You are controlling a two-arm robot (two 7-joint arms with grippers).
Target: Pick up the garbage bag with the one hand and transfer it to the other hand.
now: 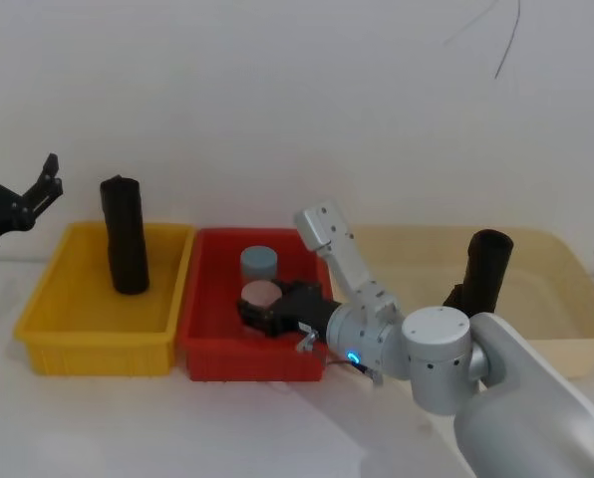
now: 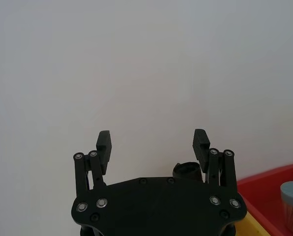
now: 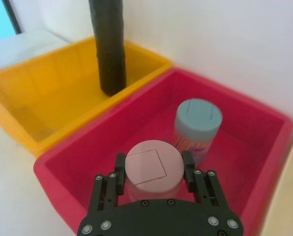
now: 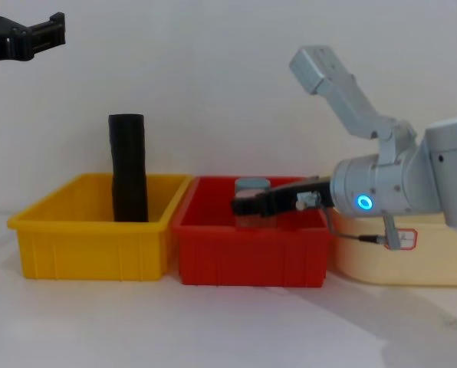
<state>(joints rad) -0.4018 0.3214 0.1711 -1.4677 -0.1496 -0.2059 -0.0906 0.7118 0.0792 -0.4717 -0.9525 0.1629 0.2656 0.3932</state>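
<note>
standing nearly upright, with its long axis vertical and leaning a little, the garbage bag [image 1: 488,264] is seen in the yellow bin at the left of the head view, its wrinkled top clear of the rim. the one hand [image 1: 52,174], the left gripper, is held high at the upper left of that frame, near the bag, just to its left. its fingers [image 2: 103,140] are spread apart with nothing between them. the other hand [image 3: 154,169], the right gripper with the blue light, is lowered into the red bin in the middle of the frame. its jaws appear to be clamped on the pink-lidded jar [image 1: 260,292], just beside a blue-lidded jar [image 1: 259,263]. the bag lies between the two grippers, and the left one is judged the nearer. only a short reach to the yellow bin would be needed by the left gripper. the tall black roll [image 1: 125,239] in the yellow bin, nearer the left gripper, is the bag.
</note>
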